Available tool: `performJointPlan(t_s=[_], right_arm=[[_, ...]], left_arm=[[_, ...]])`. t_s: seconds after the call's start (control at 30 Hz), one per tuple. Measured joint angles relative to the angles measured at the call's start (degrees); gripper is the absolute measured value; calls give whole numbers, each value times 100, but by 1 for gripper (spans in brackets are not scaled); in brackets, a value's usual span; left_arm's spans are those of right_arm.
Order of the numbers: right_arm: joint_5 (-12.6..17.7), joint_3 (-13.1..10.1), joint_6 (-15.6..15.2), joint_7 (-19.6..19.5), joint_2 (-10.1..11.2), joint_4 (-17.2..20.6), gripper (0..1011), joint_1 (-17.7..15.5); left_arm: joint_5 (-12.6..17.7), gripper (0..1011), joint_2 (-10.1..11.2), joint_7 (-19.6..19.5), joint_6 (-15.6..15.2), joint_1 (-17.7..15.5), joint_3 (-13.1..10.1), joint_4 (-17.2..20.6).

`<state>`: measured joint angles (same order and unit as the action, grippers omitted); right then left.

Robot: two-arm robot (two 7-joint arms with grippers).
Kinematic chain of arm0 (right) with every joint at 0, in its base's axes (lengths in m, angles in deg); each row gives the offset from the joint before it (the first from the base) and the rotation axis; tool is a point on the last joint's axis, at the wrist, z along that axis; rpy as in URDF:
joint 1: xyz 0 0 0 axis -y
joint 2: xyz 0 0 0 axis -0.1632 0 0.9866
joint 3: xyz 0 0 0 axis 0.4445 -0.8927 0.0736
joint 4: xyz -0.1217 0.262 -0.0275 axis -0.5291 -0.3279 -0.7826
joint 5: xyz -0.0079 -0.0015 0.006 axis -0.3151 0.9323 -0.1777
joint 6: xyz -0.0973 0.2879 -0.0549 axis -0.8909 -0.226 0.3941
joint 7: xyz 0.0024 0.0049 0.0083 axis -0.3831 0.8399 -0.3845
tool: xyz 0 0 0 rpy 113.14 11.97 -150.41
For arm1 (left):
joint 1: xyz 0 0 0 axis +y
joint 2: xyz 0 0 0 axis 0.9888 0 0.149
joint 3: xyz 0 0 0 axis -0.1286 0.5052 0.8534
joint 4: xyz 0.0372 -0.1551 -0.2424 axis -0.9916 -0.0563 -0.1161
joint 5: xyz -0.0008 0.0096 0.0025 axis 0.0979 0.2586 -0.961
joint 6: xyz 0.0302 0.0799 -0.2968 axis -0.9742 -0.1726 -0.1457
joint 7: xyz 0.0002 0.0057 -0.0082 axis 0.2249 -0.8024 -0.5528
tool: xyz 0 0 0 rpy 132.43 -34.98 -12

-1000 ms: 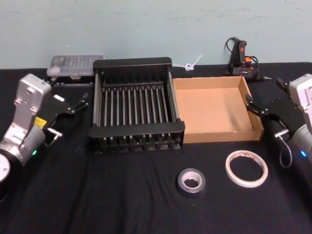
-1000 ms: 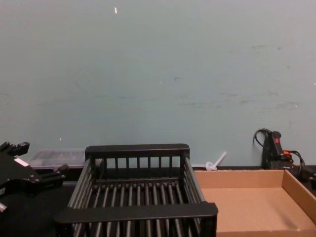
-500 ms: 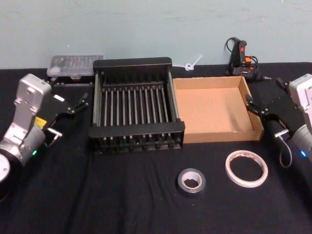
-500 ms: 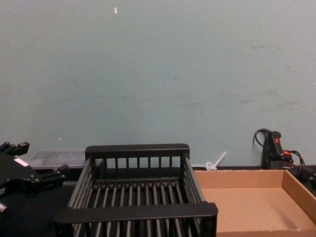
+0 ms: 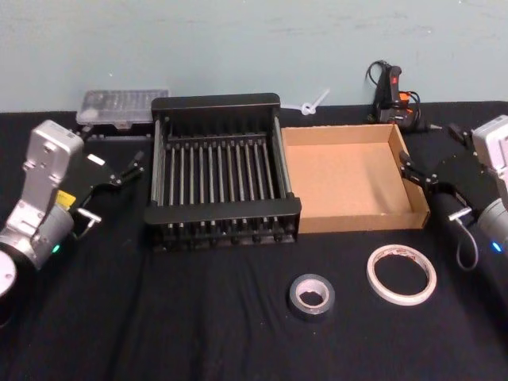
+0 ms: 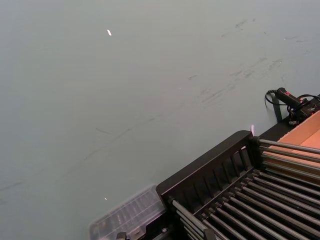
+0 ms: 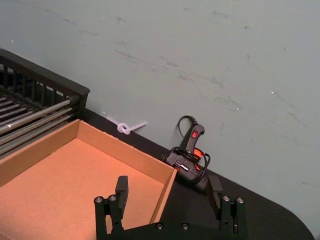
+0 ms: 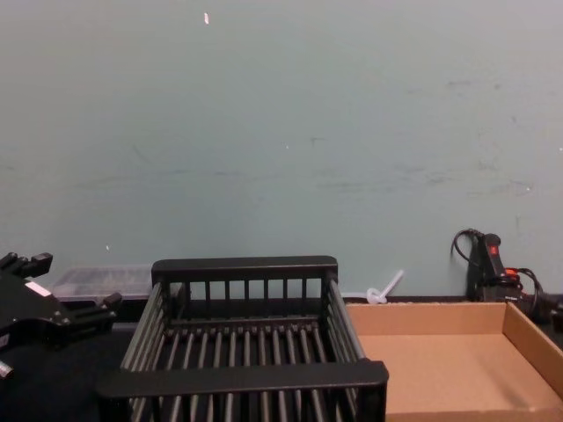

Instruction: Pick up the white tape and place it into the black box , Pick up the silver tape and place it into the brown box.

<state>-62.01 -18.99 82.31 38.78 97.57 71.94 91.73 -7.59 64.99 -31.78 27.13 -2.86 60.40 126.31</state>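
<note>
Right gripper [image 5: 429, 170] hovers with fingers apart beside the brown box [image 5: 349, 218], right of the black box [image 5: 222, 213]. Left gripper [image 5: 119, 171] waits open left of it. White tape [image 5: 402, 274] and silver tape [image 5: 311, 294] lie on the table nearer the robot.

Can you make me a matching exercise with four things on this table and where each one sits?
Things:
1. flat white tape roll
2. dark grey tape roll
3. black slatted plastic crate
4. shallow tan cardboard tray

Places:
A. left of the cardboard tray, touching it
B. near edge, in front of the tray's right corner
C. right of the crate, by the right hand
D. near edge, left of the white roll

Pairs: 1-B, 2-D, 3-A, 4-C
</note>
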Motion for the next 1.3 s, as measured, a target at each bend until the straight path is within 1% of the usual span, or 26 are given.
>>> performJointPlan(t_s=[0.1,0.2,0.23,0.3,0.4,0.5,0.53,0.67,0.7,0.73,0.87,0.97,1.1,1.3], right_arm=[[65,-86,-106,68,32,138,1002,-68],[177,-193,-264,168,98,356,1002,-179],[249,-257,-355,223,146,494,1002,-253],[329,-323,-446,272,187,624,1002,-331],[543,-518,-723,379,300,970,1002,-550],[672,-640,-900,441,374,1179,1002,-702],[745,-706,-1012,472,415,1303,1002,-795],[910,-848,-1288,525,485,1571,1002,-1005],[1020,-945,-1516,550,536,1778,1003,-1175],[1088,-1002,-1666,570,563,1896,1002,-1287],[1197,-1105,-1919,608,611,2111,1002,-1481],[1293,-1175,-2186,681,650,2310,1002,-1682],[1318,-1190,-2378,758,660,2410,1002,-1808],[1321,-1157,-2595,878,647,2442,1002,-1898]], left_arm=[[0,1001,0,0,0,0,0,0],[0,1001,0,0,0,0,0,0],[0,1001,0,0,0,0,0,0],[0,1002,0,0,0,0,0,0],[0,1002,0,0,0,0,0,0],[0,1001,0,0,0,0,0,0],[0,1001,0,0,0,0,0,0],[0,1001,0,0,0,0,0,0],[0,1001,0,0,0,0,0,0],[0,1001,0,0,0,0,0,0],[0,1001,0,0,0,0,0,0],[0,1001,0,0,0,0,0,0],[0,1001,0,0,0,0,0,0],[0,1001,0,0,0,0,0,0]])
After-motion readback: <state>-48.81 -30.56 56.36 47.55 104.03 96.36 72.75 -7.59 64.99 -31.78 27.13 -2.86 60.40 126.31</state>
